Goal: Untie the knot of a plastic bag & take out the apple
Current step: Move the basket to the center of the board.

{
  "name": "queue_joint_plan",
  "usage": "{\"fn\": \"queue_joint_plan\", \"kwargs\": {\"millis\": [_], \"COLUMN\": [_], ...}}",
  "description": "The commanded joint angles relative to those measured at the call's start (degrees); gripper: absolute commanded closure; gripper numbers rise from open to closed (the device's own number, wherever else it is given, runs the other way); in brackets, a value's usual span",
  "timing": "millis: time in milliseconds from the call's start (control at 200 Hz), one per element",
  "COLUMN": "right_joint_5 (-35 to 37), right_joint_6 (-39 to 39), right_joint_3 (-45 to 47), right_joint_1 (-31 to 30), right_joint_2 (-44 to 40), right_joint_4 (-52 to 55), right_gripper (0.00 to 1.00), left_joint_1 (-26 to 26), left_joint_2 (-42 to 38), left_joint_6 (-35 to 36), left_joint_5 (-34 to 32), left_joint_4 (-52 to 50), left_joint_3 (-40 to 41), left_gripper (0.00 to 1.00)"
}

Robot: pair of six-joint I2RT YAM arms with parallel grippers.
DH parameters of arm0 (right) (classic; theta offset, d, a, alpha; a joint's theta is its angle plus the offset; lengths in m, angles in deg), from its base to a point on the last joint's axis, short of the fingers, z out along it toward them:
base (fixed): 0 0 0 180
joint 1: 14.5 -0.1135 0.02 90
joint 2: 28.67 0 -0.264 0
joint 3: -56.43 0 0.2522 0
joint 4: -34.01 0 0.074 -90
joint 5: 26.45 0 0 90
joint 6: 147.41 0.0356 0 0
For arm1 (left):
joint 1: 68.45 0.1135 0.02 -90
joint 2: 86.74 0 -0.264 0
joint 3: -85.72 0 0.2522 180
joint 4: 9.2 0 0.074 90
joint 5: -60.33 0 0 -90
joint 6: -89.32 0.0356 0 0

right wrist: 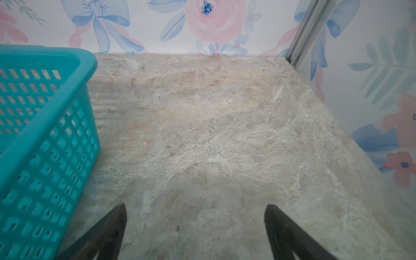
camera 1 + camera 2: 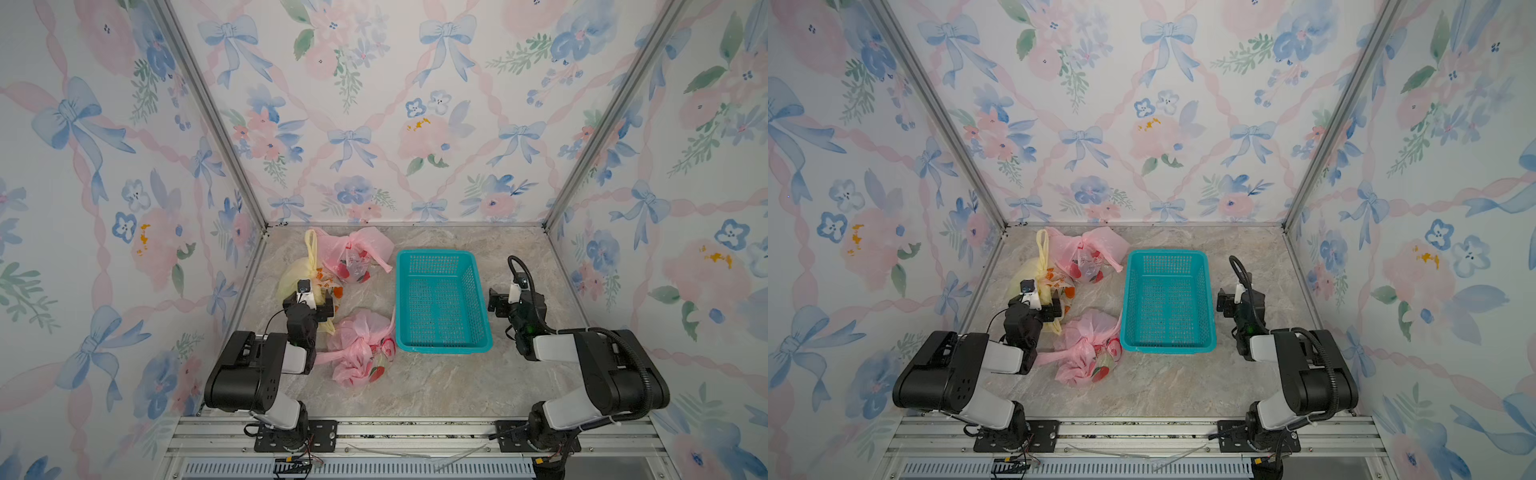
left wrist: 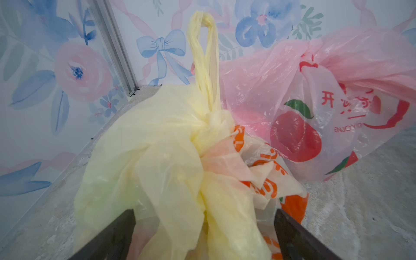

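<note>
The yellow bag (image 3: 157, 157) is sitting right between the fingers of the left gripper (image 3: 204, 234), which is standing wide open and squeezing nothing. The right gripper (image 1: 195, 231) is hanging wide open over the bare table (image 1: 202, 135), beside the blue basket (image 1: 45, 139).

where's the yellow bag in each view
Top views: yellow bag at the table's far left, under the left gripper.
Left wrist: yellow bag fills the centre between the open fingers.
Right wrist: not in it.
Shared landmark: the far pink bag beside it.
</note>
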Motion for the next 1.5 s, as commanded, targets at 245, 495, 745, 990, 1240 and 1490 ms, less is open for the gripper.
{"fn": "queue_joint_plan", "kwargs": {"millis": [245, 495, 745, 990, 1240, 1490], "right_joint_5": [0.07, 0.12, -1.08, -1.11, -1.78, -18.09], "right_joint_6": [-0.93, -0.92, -0.47, -0.55, -0.13, 7.24], "right_joint_3": [-1.20, -1.18, -1.15, -1.14, -6.66, -29.62], "right_joint_1": [0.73, 0.76, 1.44, 1.35, 1.71, -0.20], "right_joint_2": [0.65, 0.65, 0.65, 0.59, -7.44, -15.79], "right_joint_4": [-1.59, -1.55, -1.55, -1.65, 13.56, 58.77], "right_gripper": [0.04, 0.04, 0.04, 0.04, 0.04, 0.03], "left_joint_1": [0.28, 0.28, 1.51, 0.41, 0.36, -0.19], "left_joint_2": [0.78, 0.78, -1.08, -13.46, -23.56, -30.05], "left_joint_6": [0.83, 0.83, 2.44, 1.71, -4.98, -10.98], "left_joint_5": [0.73, 0.78, 8.99, 7.80, 3.80, 3.53], "left_joint_4": [1.17, 1.17, -2.65, -19.69, -36.09, -61.99], "left_joint_3": [-0.96, -0.99, -2.53, -8.01, -15.75, -30.68], "left_gripper": [0.02, 0.02, 0.24, 0.32, 0.27, 0.33]}}
